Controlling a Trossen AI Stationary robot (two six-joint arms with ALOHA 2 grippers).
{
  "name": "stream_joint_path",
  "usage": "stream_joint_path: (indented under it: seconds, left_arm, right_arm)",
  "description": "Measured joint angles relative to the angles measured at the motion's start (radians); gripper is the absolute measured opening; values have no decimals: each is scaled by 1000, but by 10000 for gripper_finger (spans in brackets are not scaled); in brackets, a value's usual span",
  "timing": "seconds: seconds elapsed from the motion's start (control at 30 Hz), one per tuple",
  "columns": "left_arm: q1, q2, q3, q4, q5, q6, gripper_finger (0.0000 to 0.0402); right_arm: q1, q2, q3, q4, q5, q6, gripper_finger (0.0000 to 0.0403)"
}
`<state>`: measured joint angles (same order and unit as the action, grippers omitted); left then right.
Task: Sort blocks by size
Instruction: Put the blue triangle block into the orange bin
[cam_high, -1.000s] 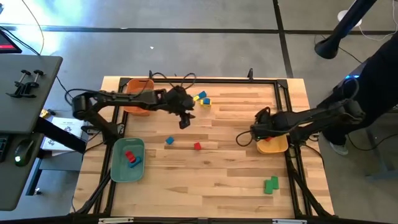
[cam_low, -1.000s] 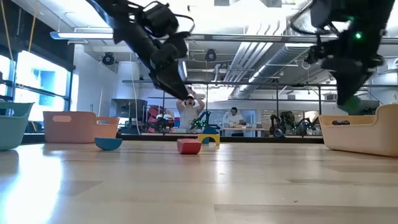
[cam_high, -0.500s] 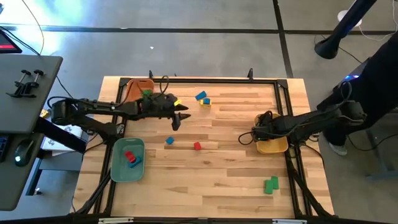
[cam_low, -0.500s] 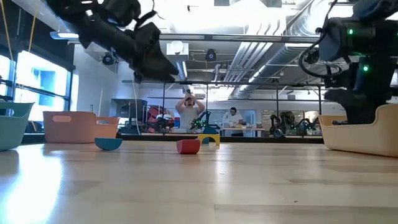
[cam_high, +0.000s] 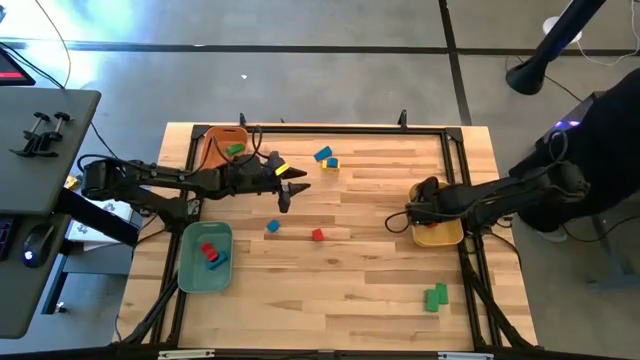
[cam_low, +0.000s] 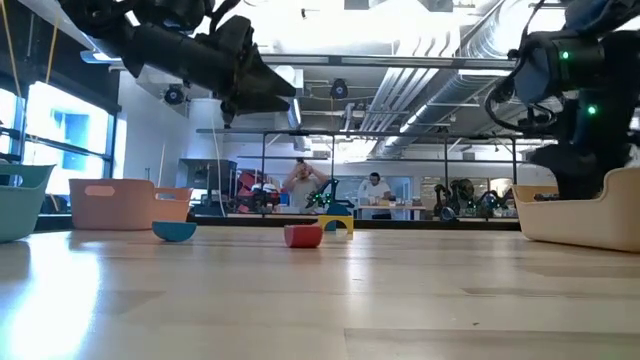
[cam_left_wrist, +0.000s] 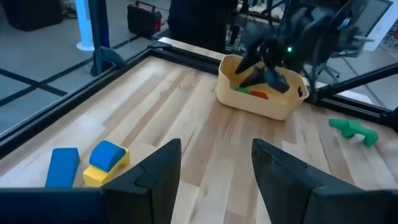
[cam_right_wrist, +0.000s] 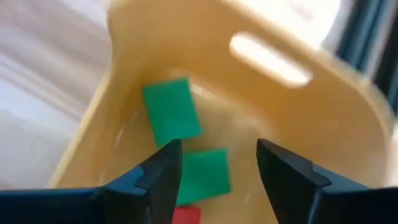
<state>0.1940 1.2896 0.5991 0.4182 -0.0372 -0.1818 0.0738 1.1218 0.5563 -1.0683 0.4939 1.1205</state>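
No writing or brand can be read on the trays, blocks or arms. The left gripper (cam_high: 292, 188) hangs above the table just right of the orange tray (cam_high: 212, 150), its fingers (cam_left_wrist: 163, 163) apart with nothing between them; a second ago it was lower, over about the same place, and it has since risen and turned. A green block (cam_high: 235, 149) now lies in the orange tray, where none showed a second ago. The right gripper (cam_high: 413, 213) sits at the left rim of the yellow tray (cam_high: 440, 238), its fingers (cam_right_wrist: 163, 168) spread and empty over the tray's inside, where two green blocks (cam_right_wrist: 173, 112) and a red one (cam_right_wrist: 185, 215) lie; the arm has moved down and its fingers have opened since the earlier frames. On the table, a blue block (cam_high: 322, 154) and a blue-on-yellow pair (cam_high: 331, 163) lie far and centre, a small blue block (cam_high: 272, 227) and a small red block (cam_high: 317, 235) sit mid-table, and two green blocks (cam_high: 435, 296) lie near and right. The teal tray (cam_high: 188, 262), near left, holds red and blue blocks (cam_high: 211, 253). None of these has shifted.
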Motion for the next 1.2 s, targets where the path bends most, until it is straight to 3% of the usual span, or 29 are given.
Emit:
stream_joint_path:
  seconds: [0.17,0.3,0.5,0.7,0.87,1.0,1.2]
  left_arm:
    - [0,0,0,-2,-1,0,184]
    - [0,0,0,-3,-1,1,184]
    - [-15,0,0,-1,-5,4,184]
    - [-38,0,0,7,-16,53,184]
    - [-59,3,0,54,-54,89,184]
    - [-66,32,1,116,-61,116,184]
    - [-65,124,1,221,-64,115,184]
  right_arm:
    - [47,-6,103,-78,164,-4,203]
    - [75,-6,161,-30,302,-57,203]
    - [109,-4,123,411,502,-299,204]
    - [110,-4,-21,954,467,-626,204]
    - [110,-3,-158,1321,445,-737,204]
    - [110,-3,-224,1451,395,-761,204]
    - [110,-3,-246,1460,366,-732,204]
